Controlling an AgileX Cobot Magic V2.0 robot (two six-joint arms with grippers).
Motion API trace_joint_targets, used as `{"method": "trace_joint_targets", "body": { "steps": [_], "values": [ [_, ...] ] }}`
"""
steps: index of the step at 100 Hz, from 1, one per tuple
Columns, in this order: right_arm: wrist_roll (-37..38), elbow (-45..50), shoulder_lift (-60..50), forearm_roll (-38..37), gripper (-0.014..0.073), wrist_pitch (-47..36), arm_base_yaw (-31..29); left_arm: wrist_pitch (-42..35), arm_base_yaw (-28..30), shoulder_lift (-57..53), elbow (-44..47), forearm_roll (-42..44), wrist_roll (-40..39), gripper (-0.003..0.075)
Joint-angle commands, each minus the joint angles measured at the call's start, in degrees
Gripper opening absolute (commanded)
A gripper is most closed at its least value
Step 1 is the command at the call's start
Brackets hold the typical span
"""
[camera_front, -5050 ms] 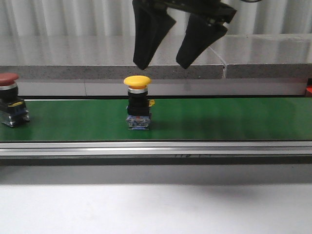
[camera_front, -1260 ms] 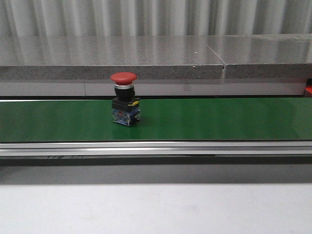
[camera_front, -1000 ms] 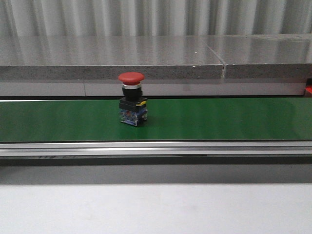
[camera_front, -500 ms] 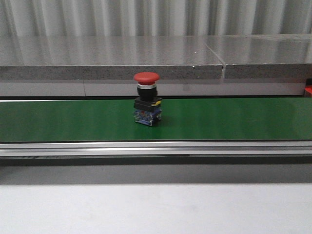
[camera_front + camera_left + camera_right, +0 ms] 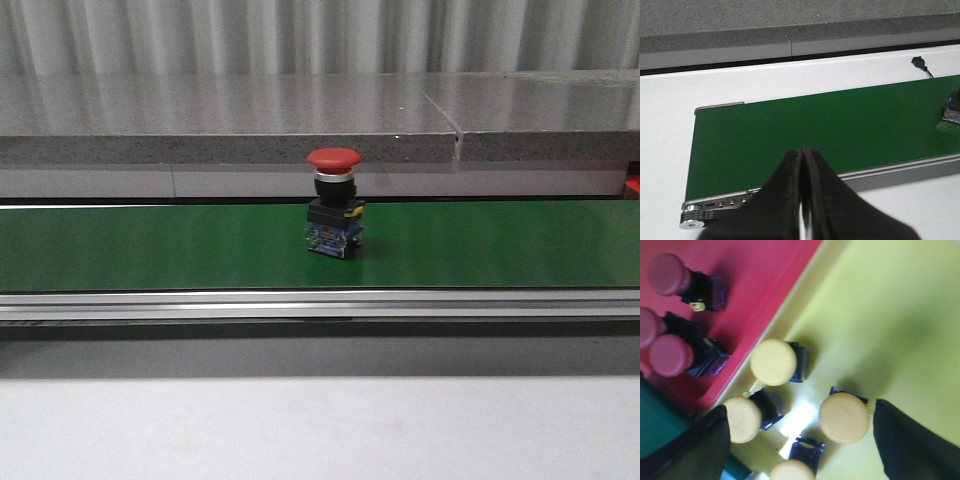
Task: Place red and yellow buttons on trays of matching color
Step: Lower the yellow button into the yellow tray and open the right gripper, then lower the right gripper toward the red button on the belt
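A red button (image 5: 334, 200) with a black body stands upright on the green belt (image 5: 150, 245), near the middle of the front view; neither gripper shows in that view. Only its base corner (image 5: 952, 107) shows in the left wrist view. My left gripper (image 5: 802, 150) hovers shut and empty over the belt's (image 5: 790, 130) near edge, far from that button. My right gripper (image 5: 801, 412) hangs open over the yellow tray (image 5: 890, 315), where several yellow buttons (image 5: 844, 417) lie. It holds nothing. The red tray (image 5: 765, 270) beside it holds three red buttons (image 5: 671, 355).
A grey stone ledge (image 5: 300, 120) runs behind the belt and a metal rail (image 5: 320, 303) along its front. A small black connector (image 5: 920, 62) lies on the white table beyond the belt. A red sliver (image 5: 633, 185) shows at the front view's right edge.
The red button has ridden the belt rightward, from left of centre to about the middle. The yellow button and the open gripper above it, seen five seconds ago, have left the front view.
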Motion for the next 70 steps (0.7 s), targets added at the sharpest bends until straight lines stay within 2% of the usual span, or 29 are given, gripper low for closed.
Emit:
{"method": "trace_joint_targets", "body": {
  "steps": [1,22,45,70],
  "values": [
    [-0.13,-1.21,-5.20,-1.28,0.0587,-2.46,3.37,-4.00,-0.33,0.28,-1.48,-0.93,-0.63,-0.0021],
    [-0.32,-1.21,-10.86,-3.55,0.0587,-1.24,16.32,-4.00,-0.33,0.28,-1.48,-0.93,-0.63,-0.0021],
    [-1.23,-2.71,-10.73,-5.25,0.0587,1.95,32.40,-4.00,-0.33,0.28,-1.48,-0.93,-0.63,-0.0021],
    [-5.50,-10.32,-5.49,-5.25,0.0587,12.40,45.27,-4.00,-0.33,0.28,-1.48,-0.93,-0.63,-0.0021]
  ]
}}
